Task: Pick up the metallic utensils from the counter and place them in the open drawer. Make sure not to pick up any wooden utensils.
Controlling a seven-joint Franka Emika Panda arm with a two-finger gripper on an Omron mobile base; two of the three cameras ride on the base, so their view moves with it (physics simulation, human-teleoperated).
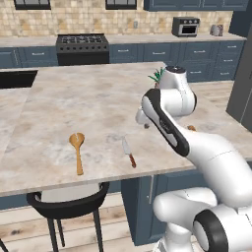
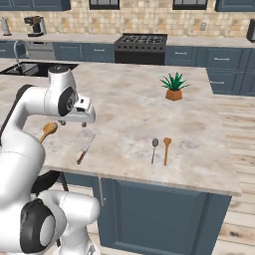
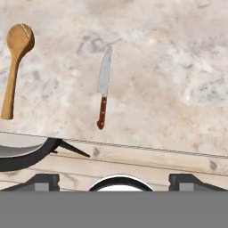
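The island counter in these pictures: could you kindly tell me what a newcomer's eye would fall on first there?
Probably the white robot arm bent over the broad beige-grey marbled island counter, its open pincer hanging above the near edge. Below it lie a small silver-bladed knife with a reddish-brown handle and, beside it but apart, a tan wooden spoon. Farther along stand a small green plant in an orange pot, a metal spoon and a second wooden spoon.
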